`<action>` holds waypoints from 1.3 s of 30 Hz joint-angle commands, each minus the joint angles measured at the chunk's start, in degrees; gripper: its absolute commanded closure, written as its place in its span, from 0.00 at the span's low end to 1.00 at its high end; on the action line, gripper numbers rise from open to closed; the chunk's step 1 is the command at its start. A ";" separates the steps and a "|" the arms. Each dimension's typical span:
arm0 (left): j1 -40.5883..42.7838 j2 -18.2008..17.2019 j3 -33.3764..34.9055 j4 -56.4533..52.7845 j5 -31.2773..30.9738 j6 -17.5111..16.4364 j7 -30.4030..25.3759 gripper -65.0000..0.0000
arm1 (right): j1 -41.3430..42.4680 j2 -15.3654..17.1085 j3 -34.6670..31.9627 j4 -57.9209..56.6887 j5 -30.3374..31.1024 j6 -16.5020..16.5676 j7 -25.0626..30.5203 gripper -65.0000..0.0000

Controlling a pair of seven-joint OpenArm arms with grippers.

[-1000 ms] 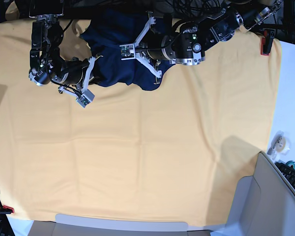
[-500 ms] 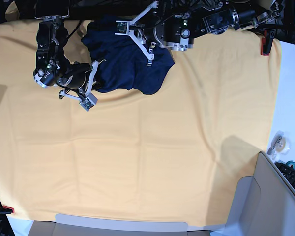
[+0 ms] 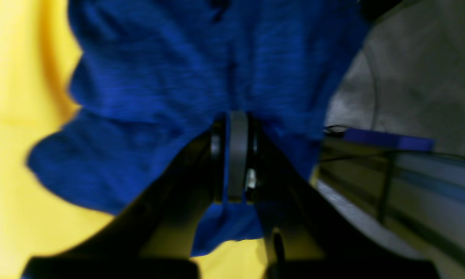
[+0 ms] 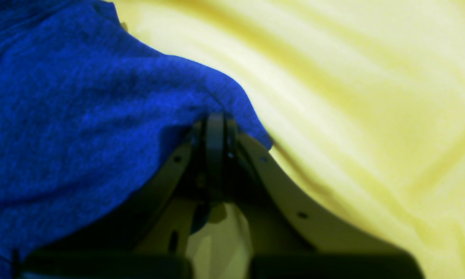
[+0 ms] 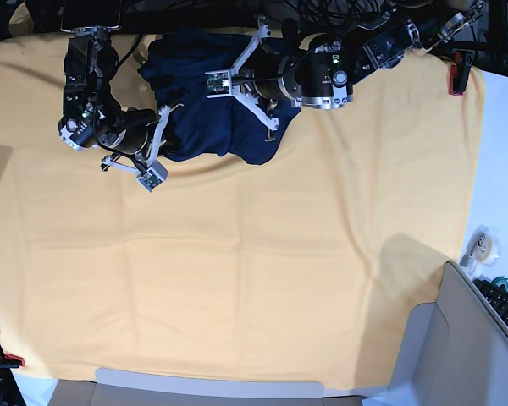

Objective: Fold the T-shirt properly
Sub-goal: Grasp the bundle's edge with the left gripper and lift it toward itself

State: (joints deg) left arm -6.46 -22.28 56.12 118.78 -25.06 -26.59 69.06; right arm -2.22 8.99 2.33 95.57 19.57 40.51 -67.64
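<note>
Bunched at the yellow surface's (image 5: 237,279) twelve o'clock edge, the T-shirt (image 5: 207,101) stretches nine-to-three, pinched by both left tool (image 3: 238,120) and right tool (image 4: 215,116).

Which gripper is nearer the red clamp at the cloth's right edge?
Left. The left gripper sits mid-shirt; the right gripper grips the shirt's far side, farther from the clamp.

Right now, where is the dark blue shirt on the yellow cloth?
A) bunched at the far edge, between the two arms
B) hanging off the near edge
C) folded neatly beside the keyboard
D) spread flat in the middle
A: in the base view the T-shirt lies crumpled at the top edge of the yellow table cloth, with the left gripper and right gripper both shut on it.
</note>
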 commanded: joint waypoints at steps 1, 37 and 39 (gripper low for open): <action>-0.62 0.26 -0.51 1.17 -0.48 -0.09 -2.20 1.00 | -0.55 0.19 0.00 -0.84 -4.41 -0.51 -4.06 1.00; -3.61 10.63 12.41 -11.75 -0.57 -0.36 -4.66 1.00 | -0.37 -1.39 0.09 -0.84 -4.76 -0.51 -4.06 1.00; -3.78 11.87 14.34 -9.90 -0.57 -0.44 -0.44 1.00 | -0.29 -1.30 0.09 -0.84 -4.76 -0.51 -4.06 1.00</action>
State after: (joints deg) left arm -9.41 -11.55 70.32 106.89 -24.56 -26.94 70.28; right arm -2.07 7.62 2.70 95.57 18.35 40.34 -67.83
